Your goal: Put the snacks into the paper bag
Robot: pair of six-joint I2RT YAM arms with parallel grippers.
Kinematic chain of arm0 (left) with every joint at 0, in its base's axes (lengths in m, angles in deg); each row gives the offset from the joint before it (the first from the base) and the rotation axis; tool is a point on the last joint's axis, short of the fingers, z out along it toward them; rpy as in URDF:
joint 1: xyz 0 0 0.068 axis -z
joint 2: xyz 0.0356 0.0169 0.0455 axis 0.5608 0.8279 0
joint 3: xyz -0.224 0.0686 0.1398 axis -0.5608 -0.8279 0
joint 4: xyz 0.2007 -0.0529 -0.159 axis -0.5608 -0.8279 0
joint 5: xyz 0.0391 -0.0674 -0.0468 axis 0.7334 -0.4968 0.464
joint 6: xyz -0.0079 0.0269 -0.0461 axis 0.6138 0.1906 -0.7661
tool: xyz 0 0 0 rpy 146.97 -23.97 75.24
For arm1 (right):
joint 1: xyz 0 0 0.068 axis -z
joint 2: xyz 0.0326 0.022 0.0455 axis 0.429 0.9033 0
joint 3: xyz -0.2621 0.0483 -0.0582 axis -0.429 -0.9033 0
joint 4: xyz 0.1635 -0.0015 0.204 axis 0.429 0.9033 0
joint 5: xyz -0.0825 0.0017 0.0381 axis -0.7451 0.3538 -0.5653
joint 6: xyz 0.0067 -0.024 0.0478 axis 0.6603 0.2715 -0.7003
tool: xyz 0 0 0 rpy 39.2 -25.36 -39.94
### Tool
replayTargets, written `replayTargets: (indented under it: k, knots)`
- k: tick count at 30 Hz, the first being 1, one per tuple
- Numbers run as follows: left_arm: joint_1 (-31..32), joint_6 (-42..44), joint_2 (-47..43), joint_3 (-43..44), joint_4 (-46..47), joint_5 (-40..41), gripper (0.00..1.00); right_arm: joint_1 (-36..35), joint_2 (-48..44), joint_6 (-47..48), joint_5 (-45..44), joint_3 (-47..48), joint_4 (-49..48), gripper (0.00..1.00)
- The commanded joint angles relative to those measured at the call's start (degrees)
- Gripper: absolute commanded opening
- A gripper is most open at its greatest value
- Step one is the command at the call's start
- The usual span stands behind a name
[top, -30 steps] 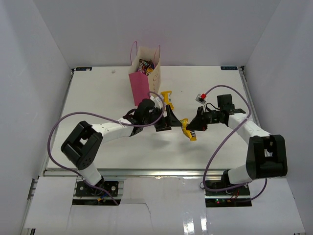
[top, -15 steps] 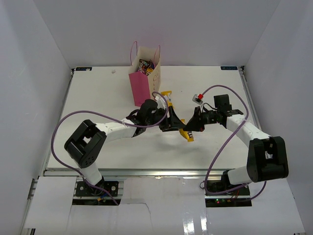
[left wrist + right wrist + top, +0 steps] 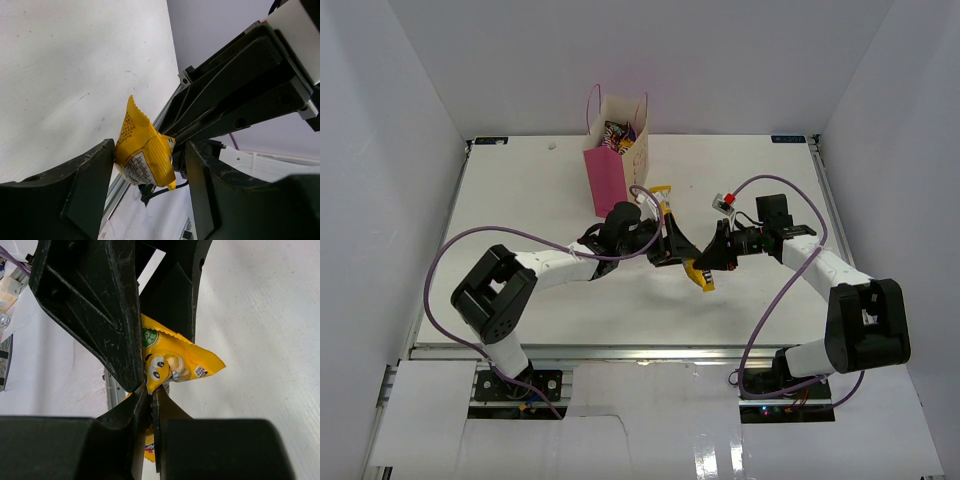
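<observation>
Pinching one edge of a yellow packet (image 3: 175, 360), the right fingers (image 3: 120, 425) are seen almost fully closed in the right wrist view, with only a thin slit left between their tips. The printed face of the packet is turned towards that camera, and its free end sticks out to one side of the grip.

The same packet is straddled by the left fingers (image 3: 85, 185), which are held apart. In the left wrist view one of them is touched by the packet's side, while a narrow gap is left at the other. In the right wrist view these fingers are seen as two dark blocks on either side of the packet.

From the top external view, the two sets of fingers are met tip to tip over the middle of the desk (image 3: 520, 200), with the packet (image 3: 698, 274) hanging at their junction, nearer the right arm. It is clear of the desk.

A second yellow packet (image 3: 662, 190) is found just beyond the left arm's wrist, partly hidden by it. Further back and to the left, the pink paper bag (image 3: 608, 175) is stood upright, well apart from the held packet, and colourful wrappers (image 3: 617, 133) are visible in its open top.
</observation>
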Motion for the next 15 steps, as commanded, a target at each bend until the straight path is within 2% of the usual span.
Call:
replayTargets:
  k: [1, 7, 10, 15]
  knots:
    - [0.2, -3.1, -3.0, -0.4, 3.2, 1.3, 0.68, -0.5, -1.7, 0.7, 3.5, 0.2, -0.2, 0.11]
    - [0.1, -5.8, -2.3, -0.3, 3.3, 2.0, 0.63, -0.4, -1.7, 0.9, 3.2, 0.5, 0.2, 0.11]
    - [0.1, -5.8, -2.6, -0.9, 3.3, 2.4, 0.46, -0.4, -1.9, 1.0, 2.5, 0.6, 0.2, 0.12]
    - [0.1, -5.6, -2.7, -0.7, 3.2, 2.3, 0.26, -0.5, -2.0, 1.9, 2.2, 1.2, 0.8, 0.15]
